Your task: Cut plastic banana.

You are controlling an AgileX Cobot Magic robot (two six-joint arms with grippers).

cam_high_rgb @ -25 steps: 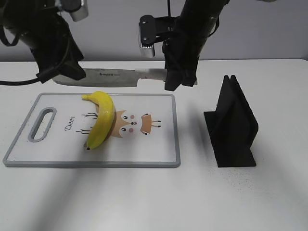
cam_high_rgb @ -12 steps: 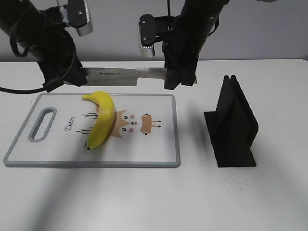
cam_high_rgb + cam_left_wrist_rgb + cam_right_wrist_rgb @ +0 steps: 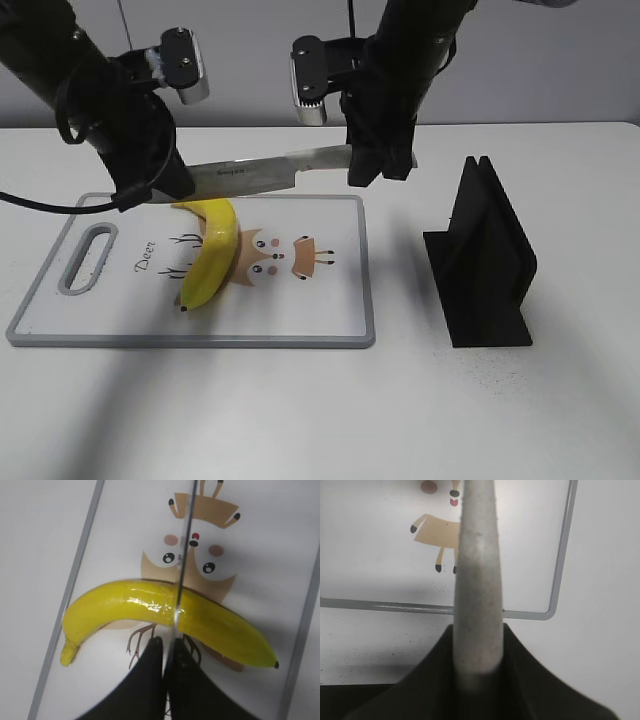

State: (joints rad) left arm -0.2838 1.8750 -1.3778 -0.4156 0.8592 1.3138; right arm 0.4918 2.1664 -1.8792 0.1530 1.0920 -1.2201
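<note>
The plastic banana [image 3: 212, 250] lies whole on the white cutting board [image 3: 120, 290], over its deer print. A kitchen knife [image 3: 260, 172] hangs across the board's far edge, tilted down to the left. My right gripper [image 3: 380, 165] is shut on its grey handle [image 3: 477, 580]. My left gripper [image 3: 155, 185] is shut on the blade's tip end. In the left wrist view the blade [image 3: 184, 555] shows edge-on and crosses the banana [image 3: 125, 605] near its middle, just ahead of my fingers [image 3: 167, 650]. I cannot tell if the blade touches the banana.
A black slotted knife stand [image 3: 485, 265] stands on the white table to the right of the board. The board has a grey rim [image 3: 560, 555] and a handle slot [image 3: 88, 258] at its left end.
My left gripper has moved down and to the right, lowering the blade's tip end toward the banana. The knife has gone from level to tilted. The right gripper has hardly moved.
</note>
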